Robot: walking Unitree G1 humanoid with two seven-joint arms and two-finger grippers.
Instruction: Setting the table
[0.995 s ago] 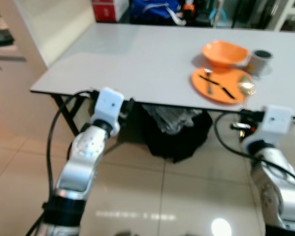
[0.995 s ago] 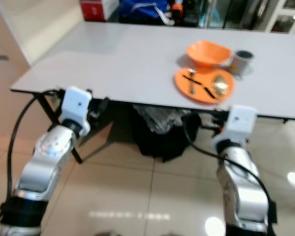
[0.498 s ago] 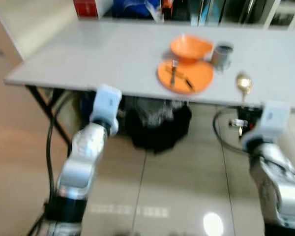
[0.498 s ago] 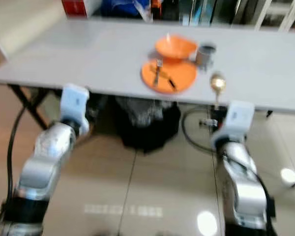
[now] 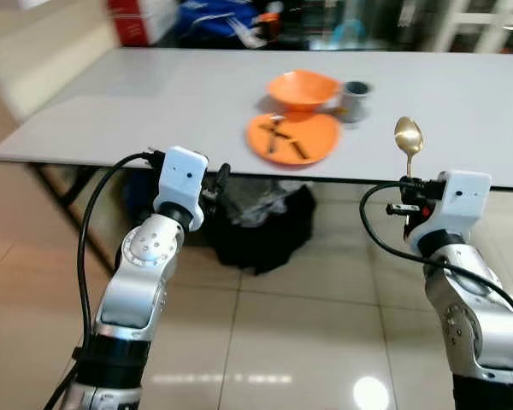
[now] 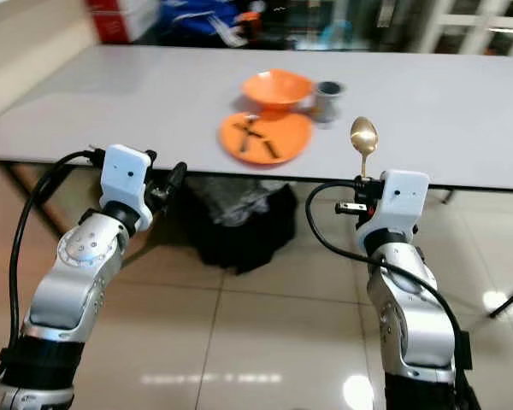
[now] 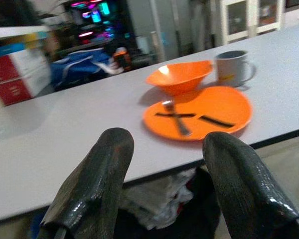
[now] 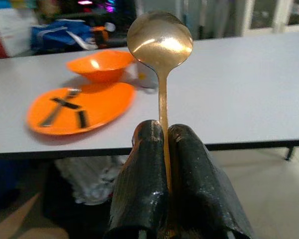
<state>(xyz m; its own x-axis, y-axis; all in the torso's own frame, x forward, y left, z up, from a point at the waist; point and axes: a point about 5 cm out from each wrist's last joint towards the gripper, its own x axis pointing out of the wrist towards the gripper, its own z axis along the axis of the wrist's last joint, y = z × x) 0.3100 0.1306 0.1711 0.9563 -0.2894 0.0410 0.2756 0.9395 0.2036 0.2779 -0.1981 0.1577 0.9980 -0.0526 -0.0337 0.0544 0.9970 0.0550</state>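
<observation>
My right gripper [image 8: 163,130] is shut on the handle of a gold spoon [image 5: 408,137], held level just before the grey table's near edge [image 5: 154,158]. On the table lie an orange plate [image 5: 292,137] with a fork [image 7: 175,117] and black-handled cutlery [image 7: 215,121] on it. Behind the plate stand an orange bowl [image 5: 303,88] and a grey mug [image 5: 355,100]. The set is left of the spoon. My left gripper [image 7: 164,144] is open with nothing in it, just before the table edge, left of the plate.
Under the table sits a black bag [image 5: 256,231] with crumpled plastic on top. A red box [image 5: 141,17] and a blue bag [image 5: 218,17] lie beyond the far edge. Glossy tiled floor [image 5: 308,325] spreads below my arms. A dark table leg [image 5: 56,184] stands at the left.
The whole view has swung as the camera moved; the plate set now sits nearer the middle and left of the spoon. The right gripper still holds the spoon level.
</observation>
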